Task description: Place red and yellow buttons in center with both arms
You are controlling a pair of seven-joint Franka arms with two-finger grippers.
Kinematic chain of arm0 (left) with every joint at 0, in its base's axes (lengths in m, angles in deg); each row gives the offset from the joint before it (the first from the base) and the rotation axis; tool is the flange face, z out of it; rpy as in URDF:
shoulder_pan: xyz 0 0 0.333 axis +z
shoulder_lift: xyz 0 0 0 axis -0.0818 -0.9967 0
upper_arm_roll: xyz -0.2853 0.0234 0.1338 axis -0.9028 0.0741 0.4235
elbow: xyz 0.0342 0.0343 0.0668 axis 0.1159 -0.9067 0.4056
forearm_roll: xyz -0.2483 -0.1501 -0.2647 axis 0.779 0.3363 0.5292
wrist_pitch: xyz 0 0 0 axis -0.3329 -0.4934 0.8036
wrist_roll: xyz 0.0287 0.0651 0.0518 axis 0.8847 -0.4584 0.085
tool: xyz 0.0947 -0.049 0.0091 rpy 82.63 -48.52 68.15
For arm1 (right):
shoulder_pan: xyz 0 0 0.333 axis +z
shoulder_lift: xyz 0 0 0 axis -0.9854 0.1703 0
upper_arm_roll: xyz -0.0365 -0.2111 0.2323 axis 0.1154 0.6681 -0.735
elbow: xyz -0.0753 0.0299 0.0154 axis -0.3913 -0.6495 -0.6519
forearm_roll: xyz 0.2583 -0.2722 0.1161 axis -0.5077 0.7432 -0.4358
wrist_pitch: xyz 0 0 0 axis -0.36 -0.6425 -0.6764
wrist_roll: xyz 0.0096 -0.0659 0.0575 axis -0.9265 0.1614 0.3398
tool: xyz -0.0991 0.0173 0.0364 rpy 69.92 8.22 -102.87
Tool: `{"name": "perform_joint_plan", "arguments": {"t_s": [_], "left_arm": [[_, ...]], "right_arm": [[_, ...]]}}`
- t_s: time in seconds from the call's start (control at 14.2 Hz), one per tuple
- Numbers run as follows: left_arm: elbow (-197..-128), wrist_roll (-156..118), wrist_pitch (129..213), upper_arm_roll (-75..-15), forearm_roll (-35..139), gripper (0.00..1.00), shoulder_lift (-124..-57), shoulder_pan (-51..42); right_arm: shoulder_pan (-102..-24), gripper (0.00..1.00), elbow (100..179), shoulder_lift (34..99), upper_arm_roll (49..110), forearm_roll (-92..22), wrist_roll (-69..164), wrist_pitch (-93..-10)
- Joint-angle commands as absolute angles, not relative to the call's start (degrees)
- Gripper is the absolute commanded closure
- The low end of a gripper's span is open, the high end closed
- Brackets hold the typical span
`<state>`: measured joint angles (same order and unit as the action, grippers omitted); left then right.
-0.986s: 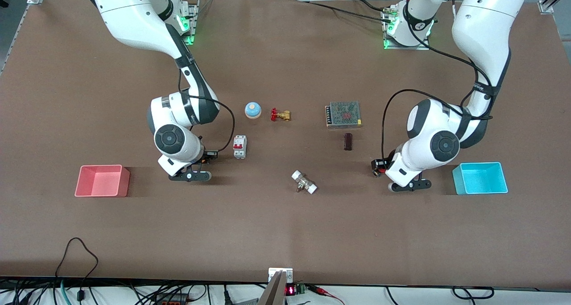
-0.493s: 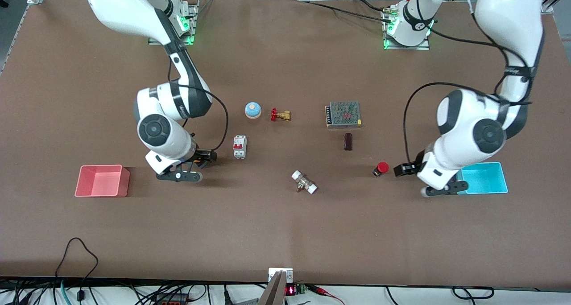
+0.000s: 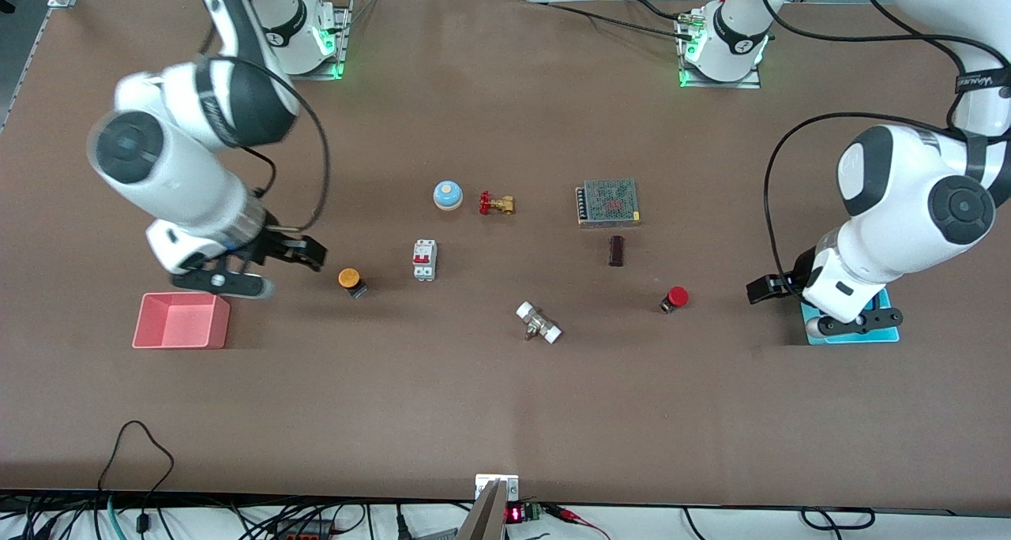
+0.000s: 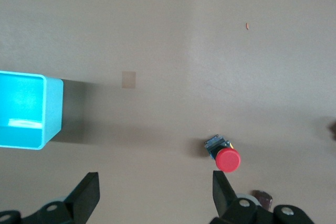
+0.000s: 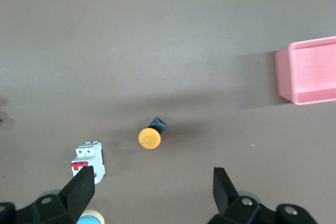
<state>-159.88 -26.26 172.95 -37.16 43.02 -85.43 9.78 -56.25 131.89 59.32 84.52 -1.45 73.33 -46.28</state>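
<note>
Two arms, both empty: the left gripper (image 3: 764,290) hangs beside the cyan tray (image 3: 883,334), fingers apart; the right gripper (image 3: 304,250) hangs just above the pink tray (image 3: 180,320), fingers likewise spread.

One brown table (image 3: 505,414).
Two trays, one at each arm's end.
One meshed power supply (image 3: 608,203).
One white breaker (image 3: 424,260).
One blue bell (image 3: 447,195).
One white-ended fitting (image 3: 539,323).
One brass valve (image 3: 496,204).
One dark block (image 3: 616,250).
Two buttons, both lying on bare tabletop: red button (image 3: 674,298) between the fitting and the cyan tray, yellow button (image 3: 351,279) between the breaker and the pink tray.

Judgement: placement looks finished, both set down clear of the trays. Next calls only for the arms to retire without brushing either button.
</note>
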Motion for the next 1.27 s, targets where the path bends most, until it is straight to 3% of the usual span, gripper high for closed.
{"name": "perform_joint_plan", "arguments": {"t_s": [0.0, 0.28, 0.7, 0.85, 1.2], "left_arm": [[-160.8, -23.1, 169.9, -37.2, 41.9, 0.01, -81.5, 10.8], [-160.7, -19.1, 166.0, -37.2, 40.9, 0.0, -77.1, 13.0], [-159.8, -15.9, 160.2, -37.3, 40.9, 0.0, -72.9, 14.7], [-157.3, -14.8, 156.6, -37.3, 41.0, 0.0, -72.0, 14.8], [-148.0, -10.4, 144.1, -37.3, 41.0, 0.0, -71.6, 16.1]], "right_arm": [[-60.1, 0.0, 126.3, 58.0, 84.0, -1.4, 71.3, -39.4], [-67.2, 0.0, 119.9, 57.9, 84.1, -1.5, 60.7, -30.0], [-74.5, 0.0, 121.6, 52.7, 83.8, -0.1, 49.6, -26.3], [-74.0, 0.0, 122.2, 51.8, 83.5, 1.3, 50.6, -22.9], [-74.1, 0.0, 126.8, 47.4, 83.3, 0.7, 50.7, -24.5]]}}
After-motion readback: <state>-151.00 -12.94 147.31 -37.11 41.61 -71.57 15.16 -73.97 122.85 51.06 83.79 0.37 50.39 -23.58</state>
